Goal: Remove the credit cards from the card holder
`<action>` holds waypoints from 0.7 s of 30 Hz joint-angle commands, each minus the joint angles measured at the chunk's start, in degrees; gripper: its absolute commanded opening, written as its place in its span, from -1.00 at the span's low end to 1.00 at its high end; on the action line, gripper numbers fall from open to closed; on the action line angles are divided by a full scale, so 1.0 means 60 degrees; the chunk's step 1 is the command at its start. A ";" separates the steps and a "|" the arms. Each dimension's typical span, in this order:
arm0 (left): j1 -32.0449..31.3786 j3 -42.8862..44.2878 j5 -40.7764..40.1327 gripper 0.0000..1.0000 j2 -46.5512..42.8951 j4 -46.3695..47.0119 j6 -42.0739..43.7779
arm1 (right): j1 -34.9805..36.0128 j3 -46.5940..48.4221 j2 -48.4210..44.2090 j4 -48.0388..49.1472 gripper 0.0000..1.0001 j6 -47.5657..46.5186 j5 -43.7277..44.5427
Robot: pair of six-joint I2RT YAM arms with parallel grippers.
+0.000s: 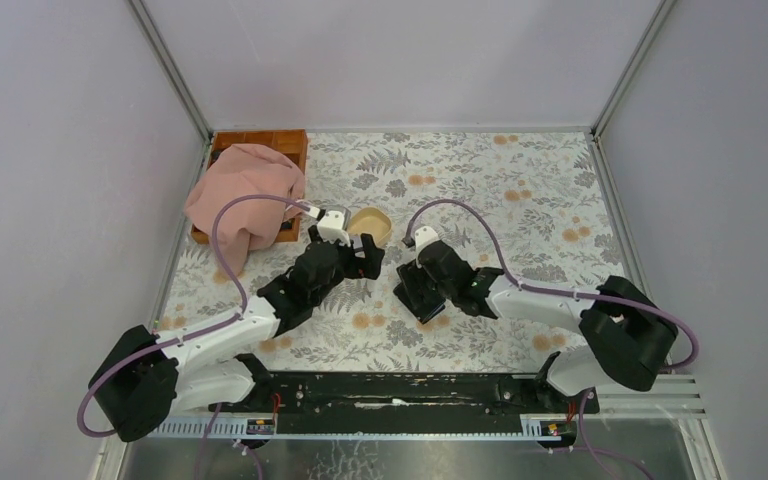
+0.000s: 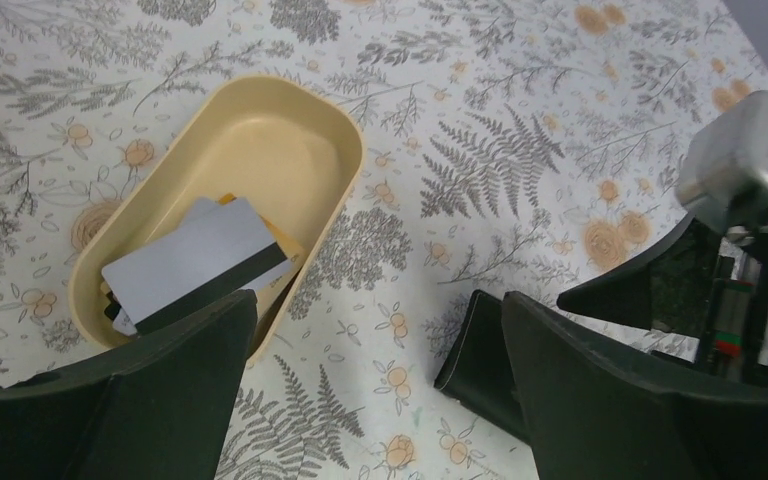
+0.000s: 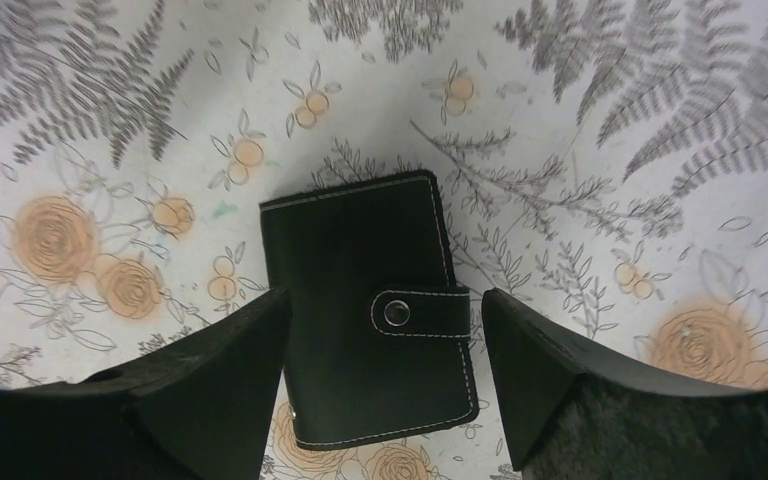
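Note:
The card holder (image 3: 355,270) is a black wallet, folded shut with its snap stud (image 3: 396,313) fastened, lying flat on the floral table. My right gripper (image 3: 385,300) is open, a finger on each side of it, not touching; in the top view the right gripper (image 1: 415,292) hovers over it. One corner of the holder (image 2: 478,350) shows in the left wrist view. A grey credit card with a black stripe (image 2: 195,262) lies on a yellow card (image 2: 285,243) in the beige oval dish (image 2: 340,150). My left gripper (image 2: 378,320) is open and empty, between dish and holder.
A pink cloth (image 1: 245,195) drapes over a wooden tray (image 1: 290,145) at the back left. The beige dish (image 1: 370,222) sits just beyond my left gripper (image 1: 365,255). Grey walls enclose the table on three sides.

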 commanded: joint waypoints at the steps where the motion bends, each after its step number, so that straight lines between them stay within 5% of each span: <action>1: -0.0059 -0.0457 -0.0225 1.00 -0.0120 0.0290 -0.0067 | 0.0246 0.0253 0.0595 -0.0263 0.51 0.0533 0.0484; 6: -0.0048 -0.0338 -0.0319 1.00 0.0007 0.0116 -0.0029 | 0.0247 0.0372 0.1232 -0.0289 0.28 0.0930 0.0747; 11: -0.0048 -0.0388 -0.0387 1.00 -0.0111 0.0045 -0.0038 | 0.0251 0.0310 0.1542 -0.0262 -0.65 0.1436 0.0479; 14: -0.0060 -0.0397 -0.0293 1.00 -0.0135 0.0081 -0.0021 | 0.0254 0.0190 0.1452 -0.0197 -0.98 0.1661 0.0477; 18: -0.0055 -0.0445 0.0108 1.00 -0.0083 0.0240 -0.0085 | 0.0247 0.0131 0.0903 -0.0264 -1.00 0.1720 0.0356; 21: -0.0234 -0.0450 0.0705 1.00 0.0184 0.0548 -0.0264 | 0.0247 0.0107 0.0338 -0.0392 -0.81 0.1727 0.0324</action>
